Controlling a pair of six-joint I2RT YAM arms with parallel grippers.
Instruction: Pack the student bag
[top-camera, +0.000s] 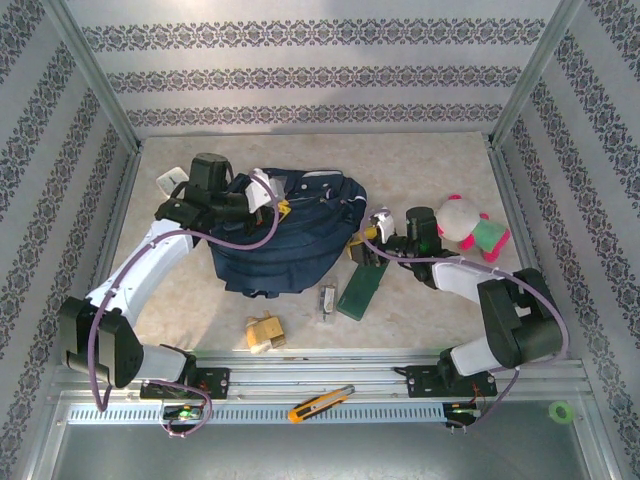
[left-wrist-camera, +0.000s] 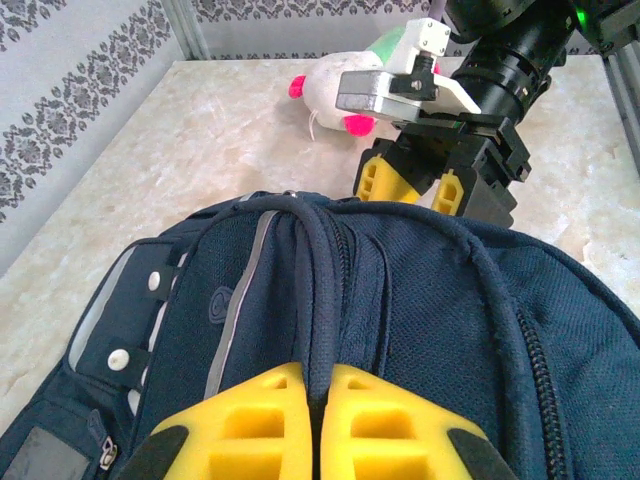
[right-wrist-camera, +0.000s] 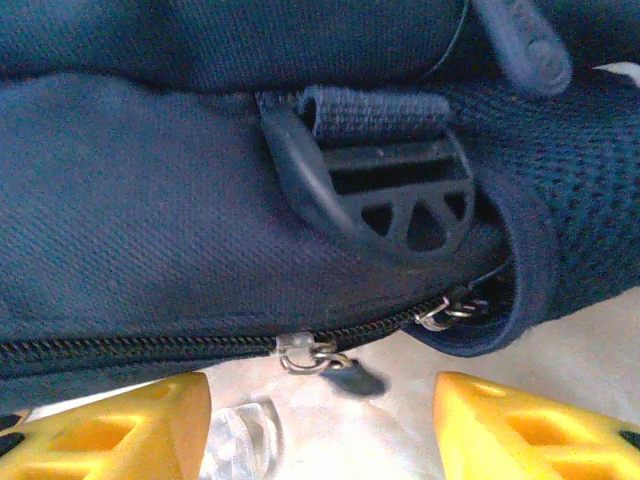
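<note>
The student bag (top-camera: 290, 245) lies in the middle of the table, dark navy with a thin light stripe. My left gripper (top-camera: 268, 200) is at its top left end; in the left wrist view its yellow fingertips (left-wrist-camera: 318, 385) are shut on the bag's navy fabric edge (left-wrist-camera: 318, 290). My right gripper (top-camera: 370, 232) is at the bag's right edge and also appears in the left wrist view (left-wrist-camera: 410, 188). In the right wrist view it stands open (right-wrist-camera: 320, 420), just short of a zipper pull (right-wrist-camera: 345, 375) hanging below a black buckle (right-wrist-camera: 390, 195). Nothing is between its fingers.
A pink, white and green plush toy (top-camera: 470, 225) sits right of the right arm. A green flat book (top-camera: 362, 290), a small silver item (top-camera: 325, 300) and a tan block toy (top-camera: 265, 333) lie in front of the bag. A yellow utility knife (top-camera: 320, 403) rests on the front rail.
</note>
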